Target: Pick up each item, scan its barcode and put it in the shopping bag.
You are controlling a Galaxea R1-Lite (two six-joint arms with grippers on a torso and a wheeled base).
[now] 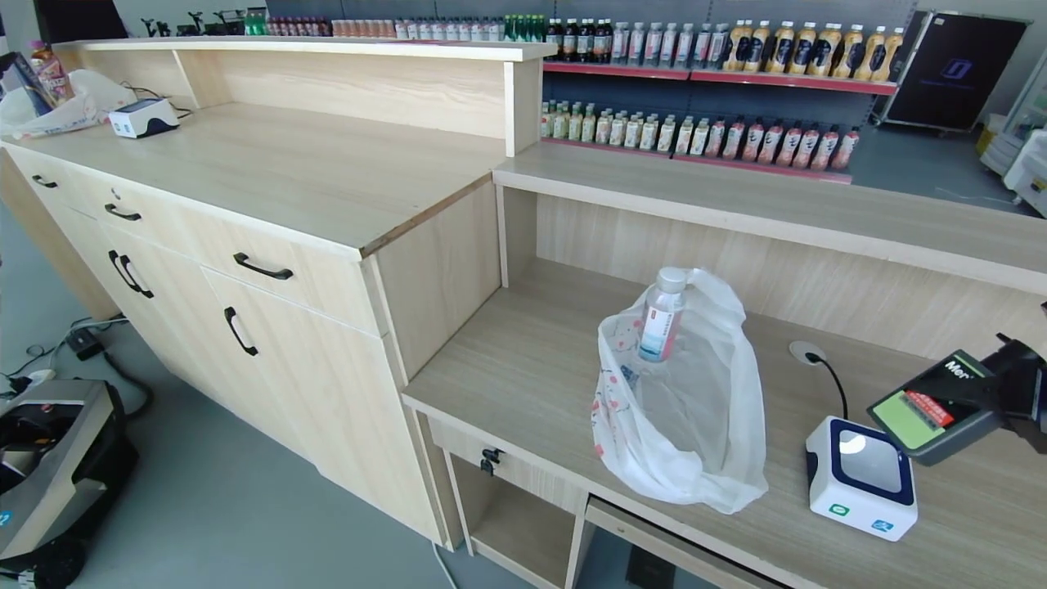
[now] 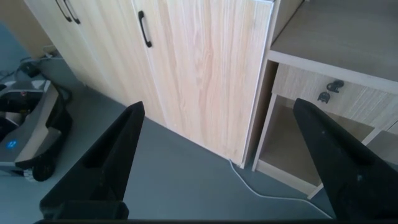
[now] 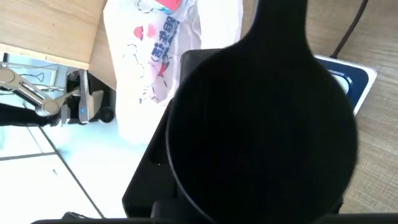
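Light wood counter [image 1: 311, 176] w/ black-handled cabinet doors [image 1: 278, 384] on the left, drink bottles [image 1: 695, 135] on red shelves [image 1: 777, 80] in bg, black case [image 1: 953, 69] far right.

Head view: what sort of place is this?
Probably a shop checkout: shelves of bottled drinks behind a wooden counter, with a barcode scanner and a shopping bag on it.
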